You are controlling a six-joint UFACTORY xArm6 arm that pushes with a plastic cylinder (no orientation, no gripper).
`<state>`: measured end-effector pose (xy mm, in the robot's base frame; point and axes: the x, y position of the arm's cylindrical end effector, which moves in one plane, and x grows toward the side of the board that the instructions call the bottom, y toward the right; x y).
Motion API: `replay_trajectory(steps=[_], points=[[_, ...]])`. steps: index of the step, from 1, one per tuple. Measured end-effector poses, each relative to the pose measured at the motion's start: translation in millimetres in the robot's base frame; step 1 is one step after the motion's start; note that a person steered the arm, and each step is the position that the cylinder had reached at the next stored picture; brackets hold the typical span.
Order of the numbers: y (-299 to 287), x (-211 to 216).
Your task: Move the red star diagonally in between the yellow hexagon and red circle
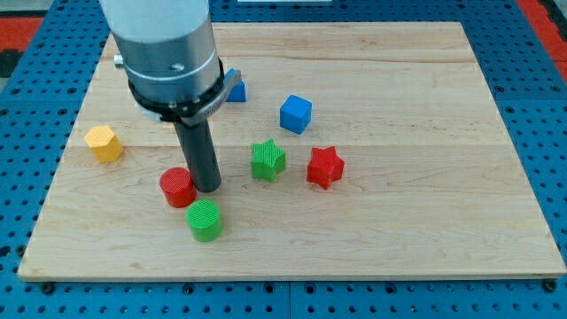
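The red star (325,167) lies right of the board's centre. The yellow hexagon (104,143) is at the view's left. The red circle (178,187) lies lower, left of centre. My tip (207,188) rests on the board right beside the red circle, on its right, touching or nearly so. The red star is well to the right of my tip, with the green star (267,160) between them.
A green circle (205,220) sits just below my tip. A blue cube (296,114) is above the stars. A blue block (234,87) is partly hidden behind the arm's body (168,53). The wooden board (425,230) lies on a blue pegboard.
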<state>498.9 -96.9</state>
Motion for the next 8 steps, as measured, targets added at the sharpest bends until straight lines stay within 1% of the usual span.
replay_trajectory(steps=[1, 2, 3, 4, 5, 6, 7, 8], points=[[-2, -2], [-24, 8], [-30, 20], [48, 15], [140, 17], [214, 9], [217, -37], [194, -44]])
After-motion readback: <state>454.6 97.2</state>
